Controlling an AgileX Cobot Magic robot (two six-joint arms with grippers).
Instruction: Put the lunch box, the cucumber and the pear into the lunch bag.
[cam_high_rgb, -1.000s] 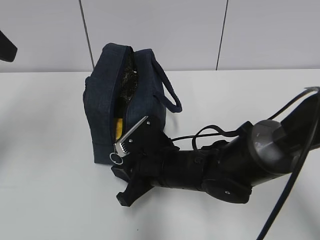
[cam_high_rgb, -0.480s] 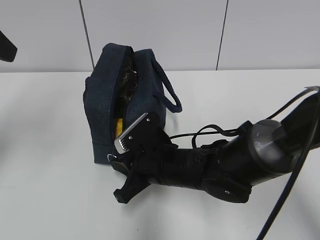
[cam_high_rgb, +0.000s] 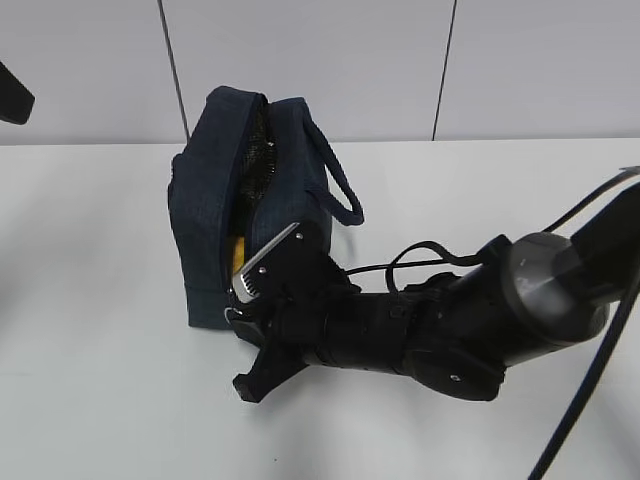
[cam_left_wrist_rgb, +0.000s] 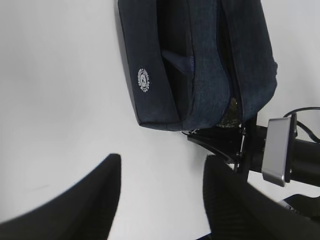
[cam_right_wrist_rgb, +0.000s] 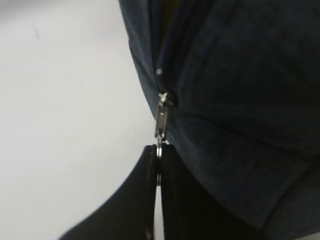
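Note:
The dark navy lunch bag stands on the white table with its zipper open along the top and near end. Something yellow, which looks like the pear, shows inside the gap. The lunch box and the cucumber are out of view. My right gripper is at the bag's near bottom corner, shut on the metal ring pull hanging from the zipper slider. My left gripper is open and empty, hovering over bare table beside the bag's logo side.
The bag's loop handle hangs on its right side. The right arm lies low across the front right of the table. The left arm shows only as a dark tip at the left edge.
My right gripper has shifted slightly at the bag's near corner, and the ring pull that showed below it is now mostly covered by it. The bag has not moved.

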